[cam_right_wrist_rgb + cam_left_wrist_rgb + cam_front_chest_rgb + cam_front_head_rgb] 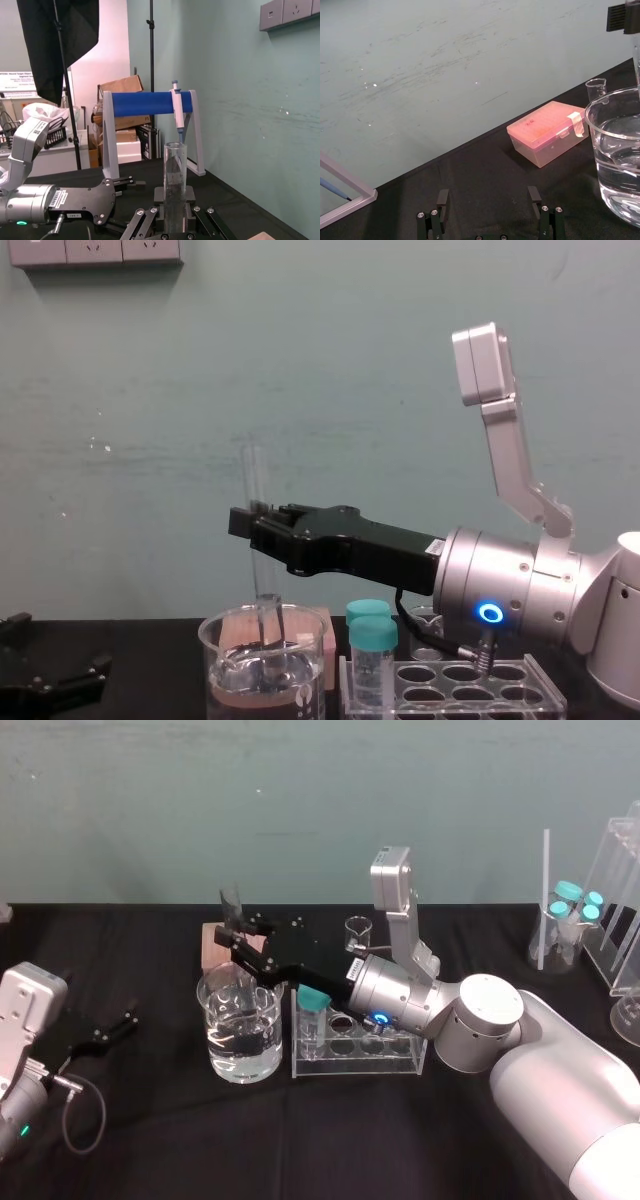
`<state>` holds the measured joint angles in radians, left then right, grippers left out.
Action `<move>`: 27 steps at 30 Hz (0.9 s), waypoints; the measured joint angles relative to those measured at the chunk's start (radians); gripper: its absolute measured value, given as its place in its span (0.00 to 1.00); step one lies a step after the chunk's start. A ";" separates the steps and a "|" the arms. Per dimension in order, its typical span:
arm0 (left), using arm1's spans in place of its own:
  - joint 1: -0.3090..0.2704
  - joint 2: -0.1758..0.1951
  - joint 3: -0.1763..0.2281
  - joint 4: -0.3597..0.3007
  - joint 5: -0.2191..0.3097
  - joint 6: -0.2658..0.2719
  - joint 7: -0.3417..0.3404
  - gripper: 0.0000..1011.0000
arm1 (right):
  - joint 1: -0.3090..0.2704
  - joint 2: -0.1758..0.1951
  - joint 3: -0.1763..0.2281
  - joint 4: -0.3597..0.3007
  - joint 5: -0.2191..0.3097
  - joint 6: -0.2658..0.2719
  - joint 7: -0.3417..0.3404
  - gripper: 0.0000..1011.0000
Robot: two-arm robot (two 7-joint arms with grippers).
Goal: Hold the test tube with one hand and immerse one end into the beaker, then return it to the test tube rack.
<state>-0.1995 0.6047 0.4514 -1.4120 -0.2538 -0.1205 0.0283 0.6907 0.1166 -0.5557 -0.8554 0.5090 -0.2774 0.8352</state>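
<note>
The left gripper [116, 1028] lies low on the table at the near left. Its fingers are spread wide and hold nothing, and it is well apart from the work.

Just past it stands the beaker [212, 1020], partly full of water. Right beside it is the test tube rack [360, 1070], with a teal-capped vial [313, 1008] in the hole closest to the beaker.

The right hand [252, 524] reaches across above the rack and squeezes the test tube [250, 475] about half way up. The tube stands almost straight. Its round bottom end is down inside the beaker, in the water as far as I can tell.

The tube is thin glass, and wet glass is slippy. If the hand lifts too fast, the tube may slide in the grip or knock the beaker's rim and crack. On the way to the rack its end could bump the vial's cap. If the tube leans, it may miss a hole and hit the top plate.

Behind the beaker sit a pink box [213, 942] and a tiny beaker [358, 932]. A swing backward could hit them.
</note>
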 joint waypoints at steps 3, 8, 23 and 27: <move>0.000 0.000 0.000 0.000 0.000 0.000 0.000 0.99 | -0.003 0.002 0.001 -0.002 -0.001 0.002 0.000 0.22; 0.000 0.000 0.000 0.000 0.000 0.000 0.000 0.99 | -0.007 0.005 0.002 -0.011 -0.001 0.006 -0.001 0.22; 0.000 0.000 0.000 0.000 0.000 0.000 0.000 0.99 | -0.012 0.008 0.002 -0.023 -0.003 0.007 -0.008 0.22; 0.000 0.000 0.000 0.000 0.000 0.000 0.000 0.99 | -0.012 0.007 0.002 -0.025 -0.003 0.007 -0.008 0.22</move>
<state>-0.1995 0.6047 0.4514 -1.4120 -0.2539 -0.1205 0.0283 0.6788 0.1234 -0.5533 -0.8801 0.5063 -0.2708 0.8269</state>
